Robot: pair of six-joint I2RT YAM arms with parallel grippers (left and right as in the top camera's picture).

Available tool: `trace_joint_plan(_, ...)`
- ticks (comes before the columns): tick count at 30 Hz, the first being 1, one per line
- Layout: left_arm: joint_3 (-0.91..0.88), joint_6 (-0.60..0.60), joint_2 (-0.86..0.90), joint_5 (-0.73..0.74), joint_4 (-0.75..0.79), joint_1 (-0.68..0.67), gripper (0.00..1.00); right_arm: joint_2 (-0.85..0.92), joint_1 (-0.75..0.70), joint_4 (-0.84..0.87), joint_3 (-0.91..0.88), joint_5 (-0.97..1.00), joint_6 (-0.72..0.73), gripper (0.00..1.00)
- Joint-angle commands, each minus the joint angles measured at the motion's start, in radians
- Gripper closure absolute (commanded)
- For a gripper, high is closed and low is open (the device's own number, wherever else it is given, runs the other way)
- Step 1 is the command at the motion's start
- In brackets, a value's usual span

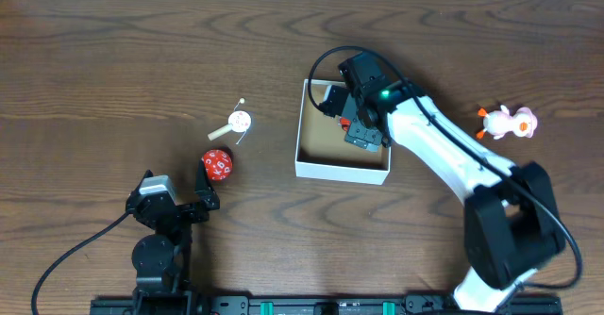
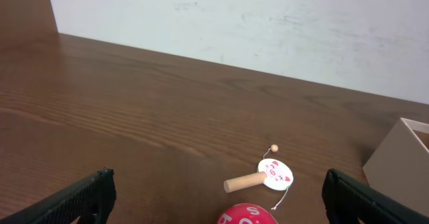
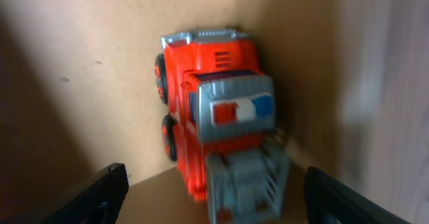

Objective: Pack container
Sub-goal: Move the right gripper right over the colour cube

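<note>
The container [image 1: 340, 170], a white box with a tan inside, sits at mid-table. Inside it lies a red and grey toy truck [image 1: 362, 136], near the far right corner. My right gripper [image 1: 351, 117] hangs over the box, open. In the right wrist view the truck [image 3: 218, 117] rests against the tan wall [image 3: 80, 56], and my right gripper [image 3: 214, 204] has both fingers standing clear of it. My left gripper [image 1: 176, 181] is open near the front left, just left of a red lettered ball [image 1: 217, 164]. The ball [image 2: 246, 215] shows low between the left gripper [image 2: 218, 204] fingers, untouched.
A small wooden paddle drum with a pig face [image 1: 236, 123] lies left of the container, also seen from the left wrist as the drum [image 2: 263, 176]. A pink duck toy [image 1: 510, 122] stands at the right. The container's corner [image 2: 399, 157] shows at the right edge.
</note>
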Motion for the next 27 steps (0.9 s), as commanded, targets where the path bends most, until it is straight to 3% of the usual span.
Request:
trace_joint_plan(1,-0.021,-0.002,0.004,-0.011,-0.037,0.005,0.02,-0.126,0.016,-0.024,0.048,0.008,0.112,0.14)
trace_joint_plan(8,-0.021,-0.002,0.004,-0.011,-0.037,0.005,0.02,-0.338,-0.037,-0.164,0.048,0.118,0.462,0.11)
trace_joint_plan(15,-0.021,-0.002,0.004,-0.011,-0.037,0.005,0.02,-0.464,-0.230,-0.436,0.048,0.068,0.858,0.11)
trace_joint_plan(18,-0.021,-0.002,0.004,-0.011,-0.037,0.005,0.02,-0.471,-0.320,-0.501,0.047,0.026,0.961,0.10)
trace_joint_plan(22,-0.021,-0.002,0.004,-0.011,-0.037,0.005,0.02,-0.470,-0.401,-0.549,0.030,0.002,1.029,0.01)
trace_joint_plan(27,-0.021,-0.002,0.004,-0.011,-0.037,0.005,0.02,-0.470,-0.459,-0.535,-0.019,0.002,1.159,0.01)
